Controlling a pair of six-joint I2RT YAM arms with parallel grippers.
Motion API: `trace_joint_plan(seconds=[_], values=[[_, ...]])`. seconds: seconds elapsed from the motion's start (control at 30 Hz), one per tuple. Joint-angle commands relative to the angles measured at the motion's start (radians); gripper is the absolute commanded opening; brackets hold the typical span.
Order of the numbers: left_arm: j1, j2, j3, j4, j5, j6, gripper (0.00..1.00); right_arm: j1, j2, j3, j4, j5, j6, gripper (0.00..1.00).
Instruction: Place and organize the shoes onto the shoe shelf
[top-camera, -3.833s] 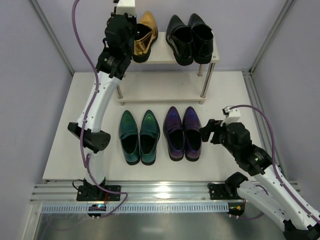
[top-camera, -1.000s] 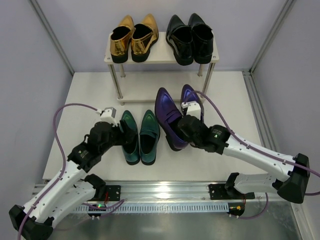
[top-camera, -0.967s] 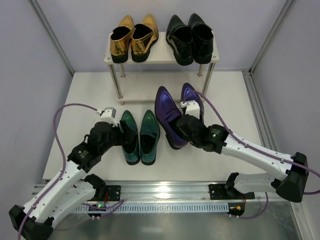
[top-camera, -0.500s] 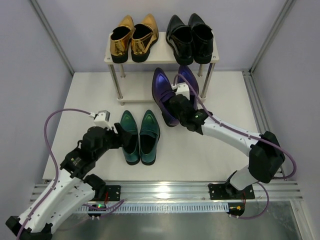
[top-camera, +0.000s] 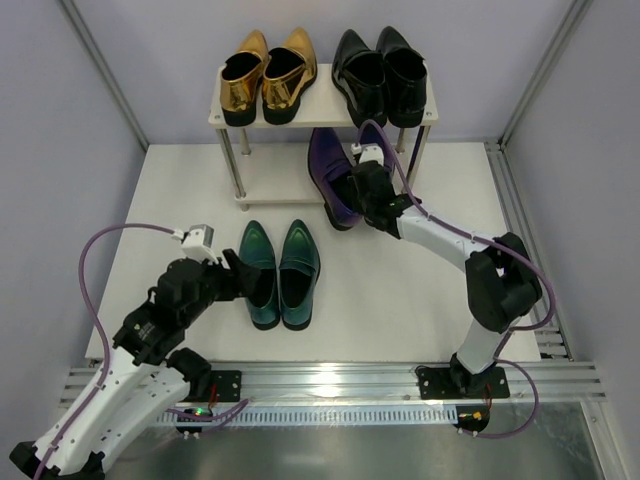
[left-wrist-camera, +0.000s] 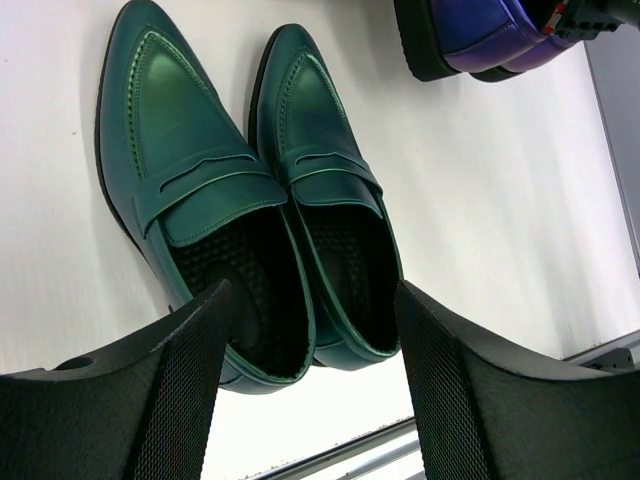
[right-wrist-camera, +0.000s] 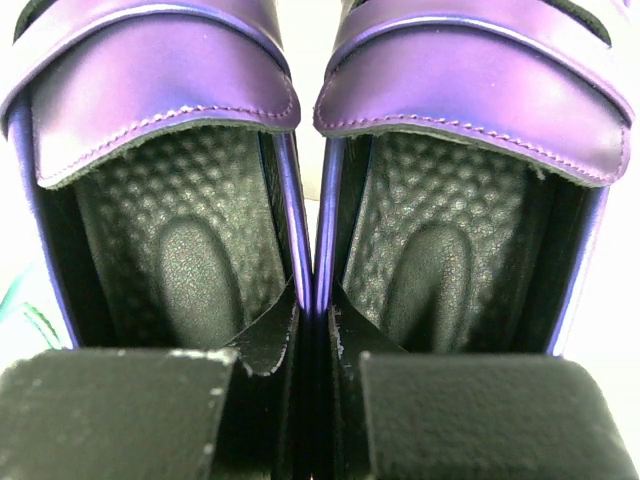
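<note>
You count eight glossy pointed-toe loafers, four pairs. On top board of cream two-tier shoe shelf (top-camera: 322, 112): metallic gold pair (top-camera: 268, 72) left, black pair (top-camera: 380, 72) right. At lower tier, right half: purple pair (top-camera: 333, 180), toes under top board, heels out front; resting or lifted, can't tell. Your right gripper (right-wrist-camera: 315, 375) pinched tight on adjoining inner walls of both purple shoes. Teal green pair (left-wrist-camera: 250, 200) on white table (top-camera: 440, 300) before shelf. Your left gripper (left-wrist-camera: 310, 385) spread wide over teal heels, holding nothing.
</note>
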Motion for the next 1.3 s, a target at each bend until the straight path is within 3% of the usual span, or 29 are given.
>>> trace_joint_plan(seconds=[0.0, 0.4, 0.7, 1.17, 1.2, 1.27], values=[[-0.003, -0.012, 0.018, -0.012, 0.002, -0.017, 0.65, -0.01, -0.032, 0.142, 0.296, -0.028, -0.02, 0.04], [-0.003, -0.032, 0.008, -0.025, 0.003, -0.031, 0.65, -0.09, 0.105, 0.313, 0.251, -0.051, -0.006, 0.04], [-0.003, -0.02, 0.014, -0.019, 0.003, -0.025, 0.65, -0.127, 0.128, 0.301, 0.23, -0.086, 0.008, 0.04], [-0.003, -0.006, 0.014, -0.006, 0.0, -0.019, 0.65, -0.159, 0.102, 0.226, 0.259, -0.011, 0.005, 0.04], [-0.003, -0.003, 0.014, -0.006, 0.0, -0.019, 0.65, -0.157, 0.102, 0.21, 0.274, -0.002, 0.009, 0.05], [-0.003, -0.006, 0.014, -0.008, 0.0, -0.017, 0.65, -0.16, 0.103, 0.201, 0.288, -0.005, 0.012, 0.15]])
